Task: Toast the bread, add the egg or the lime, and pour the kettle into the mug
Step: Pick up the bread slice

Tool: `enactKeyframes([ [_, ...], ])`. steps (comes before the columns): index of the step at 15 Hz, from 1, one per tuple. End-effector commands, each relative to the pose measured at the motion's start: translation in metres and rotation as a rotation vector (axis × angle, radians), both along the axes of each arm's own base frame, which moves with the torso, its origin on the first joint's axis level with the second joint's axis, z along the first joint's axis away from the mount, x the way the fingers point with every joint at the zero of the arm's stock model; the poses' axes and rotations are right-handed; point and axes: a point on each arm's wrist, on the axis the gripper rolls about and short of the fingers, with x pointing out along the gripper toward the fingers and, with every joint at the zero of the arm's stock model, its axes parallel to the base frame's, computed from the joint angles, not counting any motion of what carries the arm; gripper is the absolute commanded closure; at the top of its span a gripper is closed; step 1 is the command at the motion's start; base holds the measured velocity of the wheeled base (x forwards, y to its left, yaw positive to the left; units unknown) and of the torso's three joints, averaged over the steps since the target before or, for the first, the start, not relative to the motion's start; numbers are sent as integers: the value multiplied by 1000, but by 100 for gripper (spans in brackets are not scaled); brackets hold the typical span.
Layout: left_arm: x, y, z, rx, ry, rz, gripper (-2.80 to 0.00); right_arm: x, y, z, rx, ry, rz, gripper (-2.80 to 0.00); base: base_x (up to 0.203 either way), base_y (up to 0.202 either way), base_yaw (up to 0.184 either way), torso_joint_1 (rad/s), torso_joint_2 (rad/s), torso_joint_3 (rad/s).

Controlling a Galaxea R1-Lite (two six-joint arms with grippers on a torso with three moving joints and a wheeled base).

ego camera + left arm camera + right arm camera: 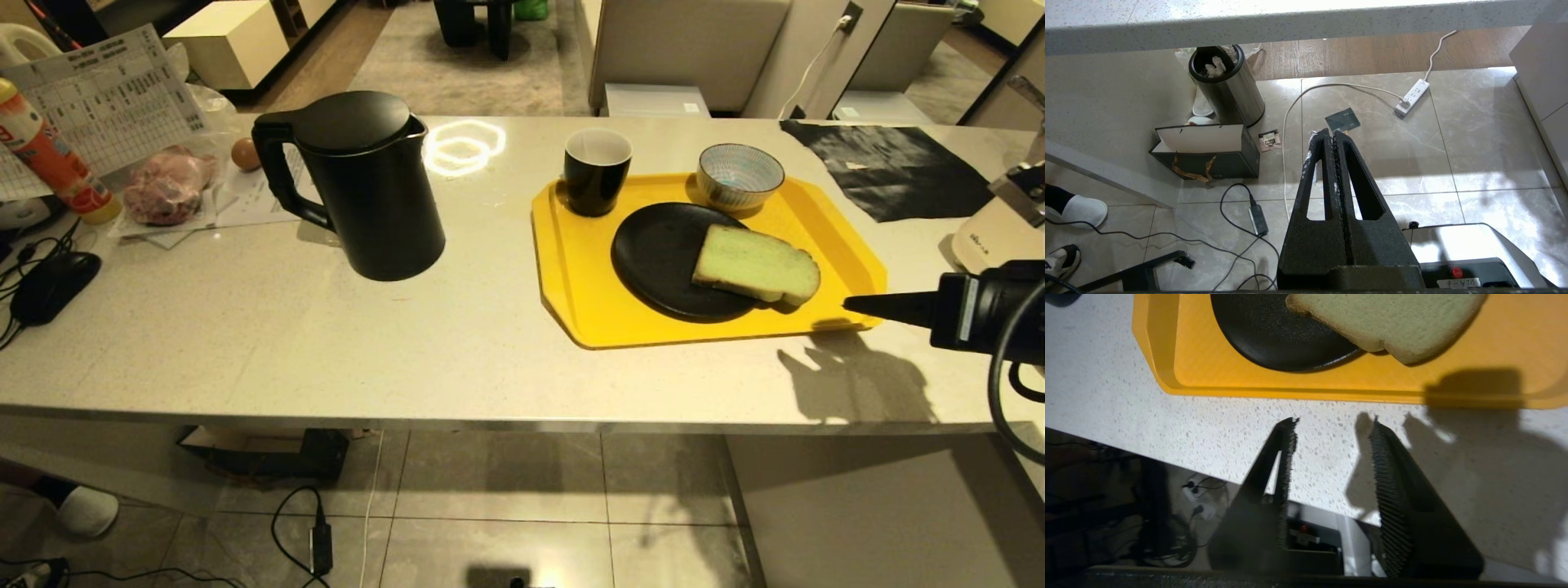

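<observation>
Hovering over the table's (457,351) near edge, right gripper (1333,428) fingers apart, aimed at bread (756,265) overhanging the plate (653,253), likely for easy pinching. Left gripper (1329,136) parked, fingers together.

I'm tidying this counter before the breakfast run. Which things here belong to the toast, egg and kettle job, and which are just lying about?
For the job:
- bread on the black plate
- kettle
- mug
- egg
- right claw, open near the yellow tray

Lying about:
- striped bowl
- spray can
- computer mouse
- black cloth
- printed sheet
</observation>
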Motion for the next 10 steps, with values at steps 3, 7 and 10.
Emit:
enactKeyframes([
  [3, 0, 0, 0, 0, 2, 0, 0, 47, -3, -7, 112, 108, -30, -280, 0, 0, 0, 0, 0, 0],
  [7, 0, 0, 0, 0, 2, 0, 0, 65, -26, 1, 331, 187, 16, -280, 0, 0, 0, 0, 0, 0],
  [10, 0, 0, 0, 0, 2, 0, 0, 79, -29, -16, 357, 252, 9, -280, 0, 0, 0, 0, 0, 0],
])
